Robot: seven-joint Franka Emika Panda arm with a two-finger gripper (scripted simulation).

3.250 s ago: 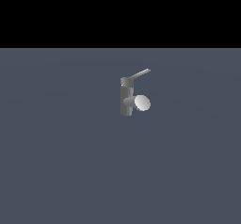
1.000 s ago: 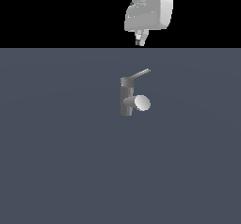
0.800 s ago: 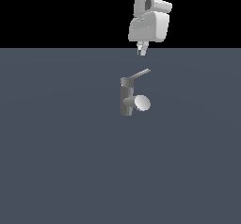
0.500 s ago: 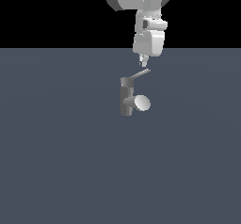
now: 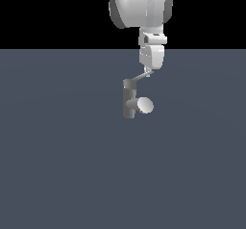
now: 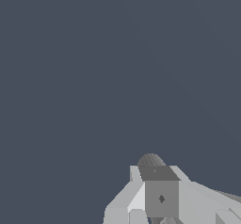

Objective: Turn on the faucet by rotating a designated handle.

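Claw (image 5: 148,72) now sits at the outer tip of the handle (image 5: 139,78), having dropped from well above the faucet (image 5: 129,99) over the last second; whether its jaws are spread or clenched cannot be told, since the exterior view shows them too small and the wrist view shows only grey blocks. The faucet stands upright mid-tabletop (image 5: 57,165), its handle slanting up toward the exterior view's right, seemingly unturned. Judging by this, the approach is done and the push should begin.

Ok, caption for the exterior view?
Panda claw lowered onto the outer end of the handle of the faucet.
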